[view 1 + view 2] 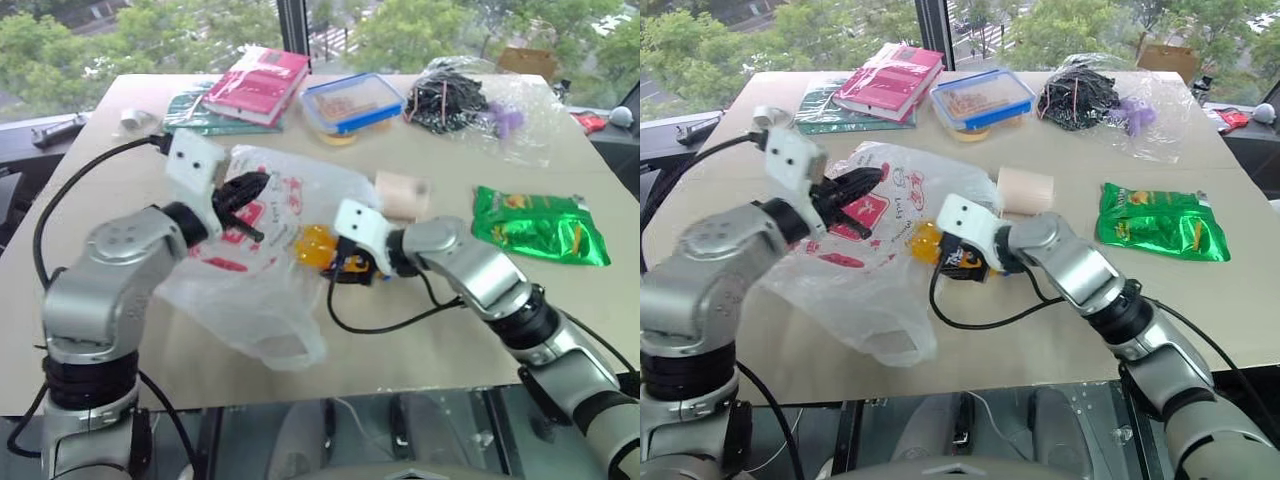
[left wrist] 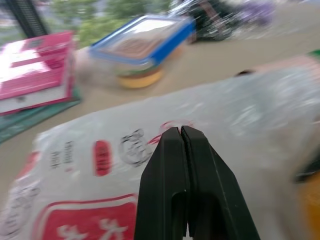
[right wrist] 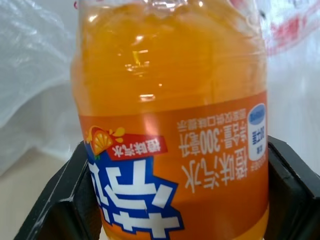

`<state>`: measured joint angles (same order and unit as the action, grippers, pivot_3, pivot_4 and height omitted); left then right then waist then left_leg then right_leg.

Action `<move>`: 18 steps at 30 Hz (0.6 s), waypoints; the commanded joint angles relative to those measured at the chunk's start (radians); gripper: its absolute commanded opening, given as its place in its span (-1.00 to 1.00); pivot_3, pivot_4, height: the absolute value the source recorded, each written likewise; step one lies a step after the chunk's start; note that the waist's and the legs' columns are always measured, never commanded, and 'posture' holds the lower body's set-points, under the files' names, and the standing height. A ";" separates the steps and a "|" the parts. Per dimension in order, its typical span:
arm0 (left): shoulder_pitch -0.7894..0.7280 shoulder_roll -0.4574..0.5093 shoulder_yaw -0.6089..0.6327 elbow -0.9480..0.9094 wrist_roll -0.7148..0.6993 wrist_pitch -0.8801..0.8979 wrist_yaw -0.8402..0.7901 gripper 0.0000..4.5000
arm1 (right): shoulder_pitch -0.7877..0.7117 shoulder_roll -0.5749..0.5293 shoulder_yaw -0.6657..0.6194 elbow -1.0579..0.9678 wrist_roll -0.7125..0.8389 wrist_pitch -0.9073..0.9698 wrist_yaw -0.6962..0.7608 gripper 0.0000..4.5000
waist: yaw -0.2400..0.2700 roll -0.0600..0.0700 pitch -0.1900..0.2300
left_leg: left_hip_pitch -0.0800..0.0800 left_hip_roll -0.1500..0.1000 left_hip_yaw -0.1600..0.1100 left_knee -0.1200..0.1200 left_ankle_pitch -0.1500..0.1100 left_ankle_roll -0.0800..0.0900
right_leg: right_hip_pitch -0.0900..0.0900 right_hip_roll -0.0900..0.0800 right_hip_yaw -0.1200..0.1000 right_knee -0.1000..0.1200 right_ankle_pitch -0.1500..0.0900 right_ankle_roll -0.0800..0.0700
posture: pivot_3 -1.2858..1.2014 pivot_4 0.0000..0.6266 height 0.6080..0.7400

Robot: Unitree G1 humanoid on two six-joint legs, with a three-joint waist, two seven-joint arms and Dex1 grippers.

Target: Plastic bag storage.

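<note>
The black left pincer (image 2: 181, 131), tips pressed together, is empty above the crinkly translucent-white plastic bag with red print (image 2: 100, 165). Beyond lie a blue-lidded clear container (image 2: 142, 42) and a red book (image 2: 32, 70) on the beige tabletop (image 2: 235, 55).

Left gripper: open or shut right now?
Shut. The left gripper has its two black fingers pressed together above the plastic bag, with nothing between them.

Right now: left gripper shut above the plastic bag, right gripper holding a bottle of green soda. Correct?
Wrong on the colour. The right gripper holds a bottle of orange soda, not green; the right wrist view shows the orange drink and label between its fingers. The rest stands: the left gripper is shut above the plastic bag.
</note>
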<state>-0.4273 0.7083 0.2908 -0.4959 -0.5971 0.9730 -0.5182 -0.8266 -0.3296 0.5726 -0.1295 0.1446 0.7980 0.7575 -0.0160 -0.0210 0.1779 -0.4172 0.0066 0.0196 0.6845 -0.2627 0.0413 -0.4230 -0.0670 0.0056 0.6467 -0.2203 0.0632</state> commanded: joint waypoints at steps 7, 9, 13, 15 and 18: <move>0.089 0.064 0.254 0.013 -0.240 0.225 -0.024 -0.99 | -0.059 -0.157 0.206 0.050 -0.299 -0.331 0.123 0.42 | 0.000 0.000 0.000 | 0.001 -0.001 0.000 0.000 0.000 0.000 | 0.001 -0.002 -0.001 0.000 0.000 0.000 | 0.03 -0.52 1.00; 0.145 0.099 0.244 -0.034 -0.268 0.229 -0.067 -0.99 | -0.077 -0.135 0.229 0.097 -0.347 -0.372 0.127 0.42 | 0.000 0.000 0.000 | 0.002 -0.001 0.000 0.000 0.000 -0.001 | 0.001 -0.001 -0.001 0.001 0.000 0.000 | 0.03 -0.52 1.00; 0.295 0.184 0.305 -0.114 -0.449 0.298 -0.212 -0.99 | -0.098 -0.084 0.220 0.183 -0.385 -0.415 0.134 0.42 | -0.005 -0.002 -0.001 | 0.004 0.000 0.000 0.000 0.002 -0.003 | 0.001 -0.001 0.001 0.006 0.000 -0.001 | 0.03 -0.52 1.00; 0.367 0.205 0.392 -0.087 -0.631 0.380 -0.240 -0.99 | -0.086 -0.074 0.185 0.184 -0.362 -0.413 0.154 0.42 | -0.007 -0.002 -0.001 | 0.005 0.001 0.000 0.000 0.002 -0.004 | 0.001 -0.001 0.001 0.008 0.000 -0.001 | 0.03 -0.52 1.00; 0.486 0.255 0.420 -0.145 -0.757 0.417 -0.271 -0.66 | -0.056 -0.098 0.148 0.147 -0.352 -0.395 0.181 0.42 | -0.006 -0.001 -0.001 | 0.006 0.001 -0.001 0.000 0.003 -0.005 | 0.000 -0.002 0.000 0.010 -0.001 -0.003 | 0.03 -0.52 1.00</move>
<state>0.0458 0.9459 0.6796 -0.5930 -1.2887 1.3729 -0.7693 -0.8902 -0.4034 0.7652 0.0368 -0.2045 0.3899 0.9259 -0.0218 -0.0221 0.1772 -0.4117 0.0073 0.0184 0.6848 -0.2601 0.0366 -0.4229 -0.0699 0.0049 0.6568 -0.2219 0.0596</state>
